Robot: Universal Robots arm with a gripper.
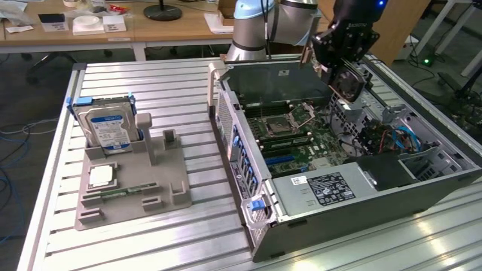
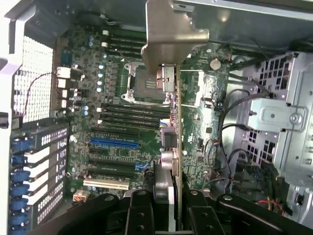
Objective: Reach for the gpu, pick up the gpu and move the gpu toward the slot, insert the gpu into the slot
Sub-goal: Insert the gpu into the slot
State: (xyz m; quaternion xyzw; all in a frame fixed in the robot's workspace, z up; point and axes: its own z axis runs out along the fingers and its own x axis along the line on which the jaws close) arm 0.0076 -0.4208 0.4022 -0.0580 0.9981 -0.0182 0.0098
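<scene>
GPU [image 2: 170, 137] is in my gripper [image 2: 168, 208], fingers [image 2: 139, 210] clamped on its two flat faces, card edge-on to my wrist camera. It hangs above the open case [image 1: 362, 223], over the board [image 2: 80, 147] just beside the socket [image 2: 146, 83], touching nothing below as far as I can tell. Bracket [image 2: 171, 39] is at the end far from my fingers; fan [image 1: 348, 84] shows toward the exterior camera. Slot [image 2: 115, 143]: I take it to be the blue strip, beyond the black strips [image 2: 134, 115] from the socket; card isn't in it. Handling, my read: stiff, fairly light, won't flex in the grip, but fragile, with bare components, fan blades and a contact edge. Best hold is across the faces near the edge opposite the contacts, clear of fan and bracket, squeezed just enough to stop tilt. Counts: one GPU, one gripper, one socket, one blue strip, one white strip [image 2: 105, 183] further from the socket, several black strips I can't count cleanly. Outside the case, well apart from the socket: one fixture [image 1: 171, 180] with one hard drive [image 1: 105, 129], one processor chip [image 1: 101, 176], one memory stick [image 1: 121, 192].
</scene>
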